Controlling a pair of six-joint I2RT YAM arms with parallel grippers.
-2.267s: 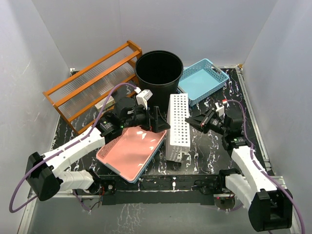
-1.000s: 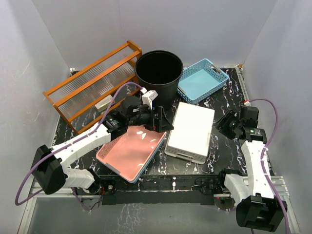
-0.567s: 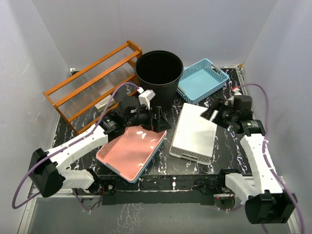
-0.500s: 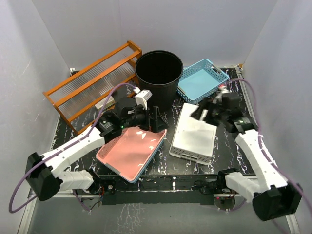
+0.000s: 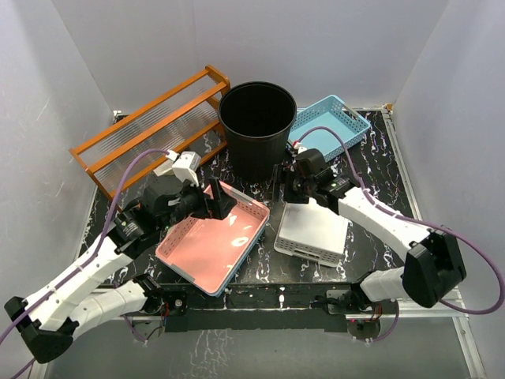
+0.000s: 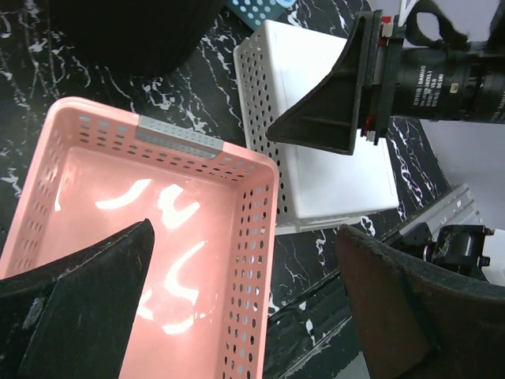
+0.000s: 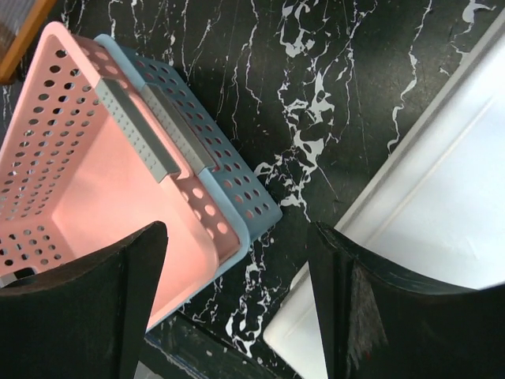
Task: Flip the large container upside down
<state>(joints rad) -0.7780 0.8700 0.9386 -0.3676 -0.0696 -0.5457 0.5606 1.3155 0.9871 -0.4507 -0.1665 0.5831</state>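
The left claw (image 5: pixel 219 203) is hanging wide open over the far rim of the pink basket (image 5: pixel 211 246), which is sitting by the near edge of the surface (image 5: pixel 380 167), left of the middle. It is grasping nothing. The right claw (image 5: pixel 281 181) is gaping open too, and it is empty. It is hovering low, just in front of the foot of the large container (image 5: pixel 254 151). That tall black bin is standing upright, mouth up, near the middle of the far edge. No claw is touching it.

I think a few things could be going wrong soon. The bin is looking too fat for a claw to go around, so a claw may be pinching only the thin rim, and the smooth plastic may be slipping out. The bin is round, so once it is tipping it may be rolling away. It may also be landing on a basket and leaning instead of sitting flat on its mouth.

Other things are crowding the spot. The pink basket is resting in a lower blue basket (image 7: pixel 230 178). Right of them, near the middle of the near edge, a white basket (image 5: pixel 314 230) is lying bottom up. These are taking up the room in front of the bin. Farther back, a wooden rack (image 5: pixel 147 139) is standing just beside the bin toward the far left corner. A far blue basket (image 5: pixel 328 131) is sitting just beside it toward the far right corner. A tipping bin may be bumping either one.
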